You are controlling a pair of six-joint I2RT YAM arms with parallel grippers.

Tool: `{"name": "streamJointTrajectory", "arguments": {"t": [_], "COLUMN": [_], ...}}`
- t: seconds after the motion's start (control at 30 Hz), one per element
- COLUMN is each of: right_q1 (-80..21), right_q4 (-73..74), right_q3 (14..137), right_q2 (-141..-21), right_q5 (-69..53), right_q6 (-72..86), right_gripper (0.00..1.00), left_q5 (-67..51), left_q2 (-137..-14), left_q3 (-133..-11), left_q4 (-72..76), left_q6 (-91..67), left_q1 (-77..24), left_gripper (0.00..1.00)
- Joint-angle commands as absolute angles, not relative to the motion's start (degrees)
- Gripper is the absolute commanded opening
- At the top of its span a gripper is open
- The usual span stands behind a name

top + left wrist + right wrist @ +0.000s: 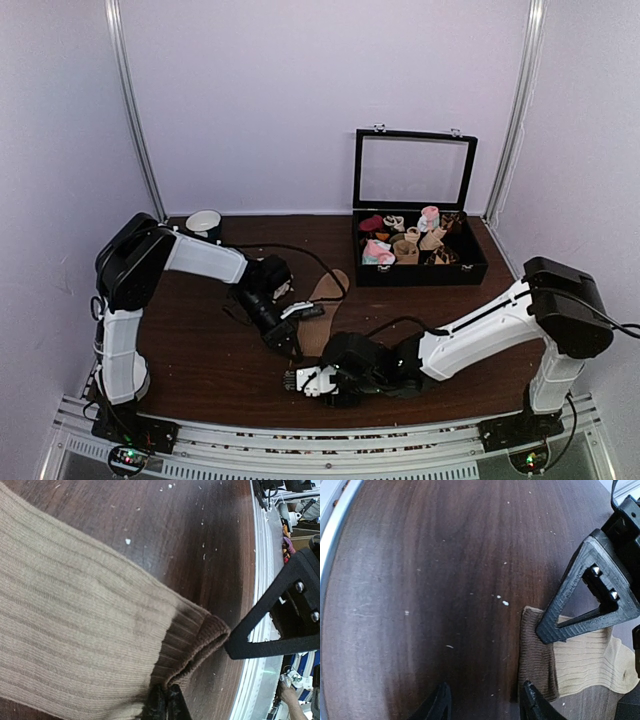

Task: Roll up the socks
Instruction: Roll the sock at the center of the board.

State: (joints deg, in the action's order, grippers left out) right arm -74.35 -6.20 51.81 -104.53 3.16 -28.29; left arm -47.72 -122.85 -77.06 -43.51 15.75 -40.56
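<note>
1 tan sock [75, 620], brown cuff [195, 635] pinched by left gripper [164, 700]; right gripper [484, 692] spread, empty. Risk: shallow pinch slips, cuff drops.

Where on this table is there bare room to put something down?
Bare wood runs along the back between the white cup and the black box, and near left between the left arm's base and the tan sock. The centre is crowded: the left fingers and right fingers meet at the sock's cuff.
</note>
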Motion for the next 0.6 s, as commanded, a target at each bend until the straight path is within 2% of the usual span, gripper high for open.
{"name": "streamJointTrajectory", "arguments": {"t": [0.0, 0.57], "right_q1": [-72.26, -66.29], "right_q4": [-8.13, -9.22], "right_q3": [53.68, 53.59], "right_q2": [-106.05, -110.86], "right_q5": [-0.12, -6.46], "right_q6": [-29.97, -26.93], "right_gripper": [0.48, 0.40], "left_q5": [-41.71, -44.52], "left_q2": [-127.06, -126.31], "left_q3": [-76.07, -77.97], "left_q4": [-45.09, -49.42], "left_q6": [17.13, 19.73], "left_q1": [-40.43, -40.52], "left_gripper": [0.00, 0.00]}}
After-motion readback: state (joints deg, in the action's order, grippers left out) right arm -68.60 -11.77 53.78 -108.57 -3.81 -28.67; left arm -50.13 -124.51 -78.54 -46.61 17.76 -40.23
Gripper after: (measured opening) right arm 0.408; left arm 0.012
